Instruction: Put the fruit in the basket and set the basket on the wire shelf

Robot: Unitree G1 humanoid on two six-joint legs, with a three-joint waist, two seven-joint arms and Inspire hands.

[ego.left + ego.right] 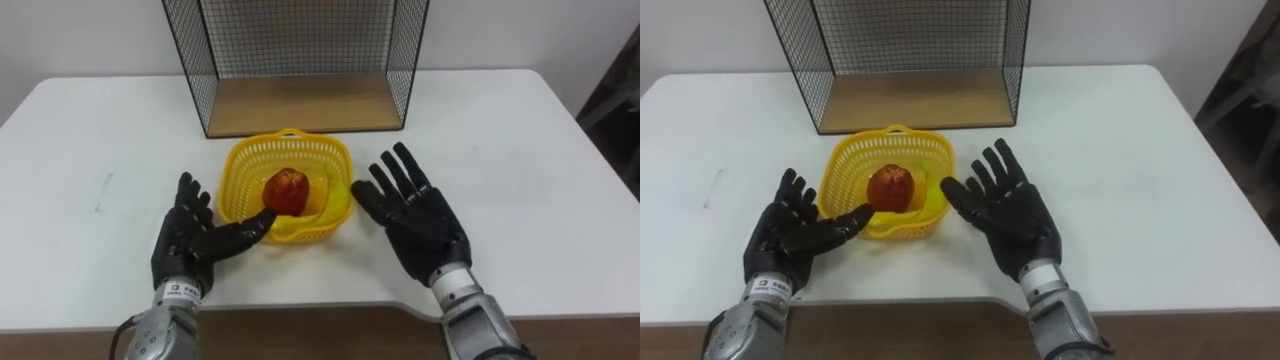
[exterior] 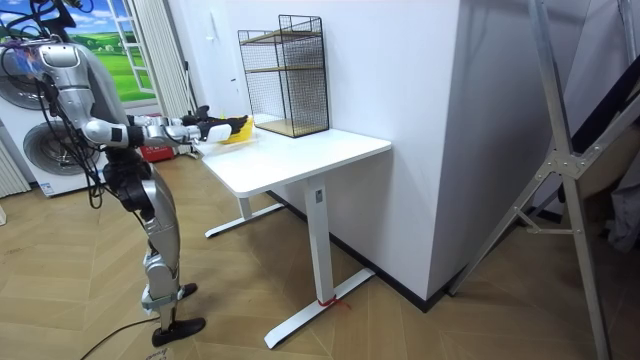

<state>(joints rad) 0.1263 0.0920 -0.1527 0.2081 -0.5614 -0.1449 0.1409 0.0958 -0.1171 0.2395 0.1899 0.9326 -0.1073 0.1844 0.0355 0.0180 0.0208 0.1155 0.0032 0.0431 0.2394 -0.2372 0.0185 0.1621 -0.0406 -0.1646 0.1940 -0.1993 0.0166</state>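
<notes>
Bracketing the yellow basket (image 1: 250,160) on the bench (image 1: 500,140), my left hand (image 1: 188,240) and right hand (image 1: 420,222) have fingers released, holding nothing; the apple (image 1: 287,188) sits inside. I'd squeeze both sides evenly and lift level toward the wire shelf (image 1: 300,105)

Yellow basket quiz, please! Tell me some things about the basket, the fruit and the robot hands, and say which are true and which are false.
1. A red fruit lies in the yellow basket. True.
2. The basket stands on the wire shelf. False: it stands on the white table, in front of the shelf.
3. The left robot hand and the right robot hand are open, one on each side of the basket. True.
4. The right robot hand holds the red fruit. False: it holds nothing; the fruit is in the basket.
</notes>
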